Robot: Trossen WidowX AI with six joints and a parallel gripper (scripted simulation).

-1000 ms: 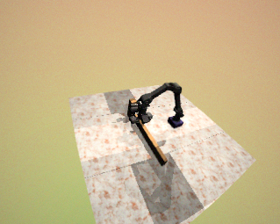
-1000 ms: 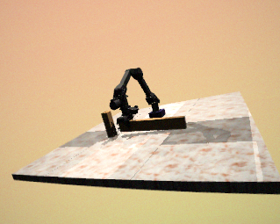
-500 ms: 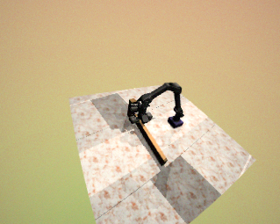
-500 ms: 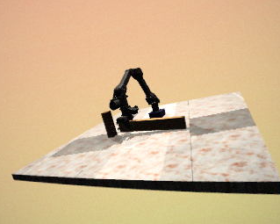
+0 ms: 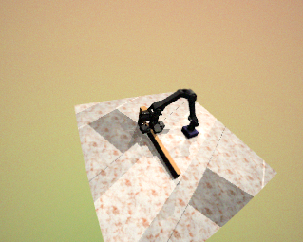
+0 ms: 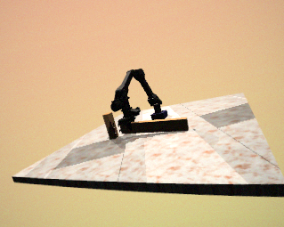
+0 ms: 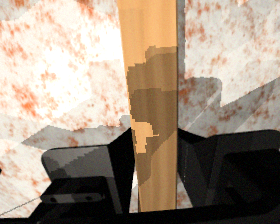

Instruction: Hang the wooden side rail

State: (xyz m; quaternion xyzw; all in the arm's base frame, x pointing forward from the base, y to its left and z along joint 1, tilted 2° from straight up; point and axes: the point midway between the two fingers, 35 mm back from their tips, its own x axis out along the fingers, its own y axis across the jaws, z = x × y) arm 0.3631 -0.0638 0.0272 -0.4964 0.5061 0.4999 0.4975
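Observation:
The wooden rail (image 5: 166, 150) (image 6: 161, 125) (image 7: 149, 30) is a long orange bar with dark sides. Its far end is at or very near the table, pointing away from the post. My gripper (image 5: 150, 127) (image 6: 127, 126) (image 7: 148, 128) is shut on the rail close to its post end, one finger on each side. The headboard post (image 5: 142, 110) (image 6: 109, 126) stands upright just beyond the gripper. In the exterior view a narrow gap shows between the post and the gripper. The steel hooks, the slot and its pins cannot be made out; the gripper hides the rail's near end.
The arm's dark blue base (image 5: 190, 132) (image 6: 159, 115) stands on the marbled table (image 5: 123, 193) (image 6: 168, 163), to one side of the rail. The arm arches from it over to the rail's post end. Grey shadow patches lie across the table top.

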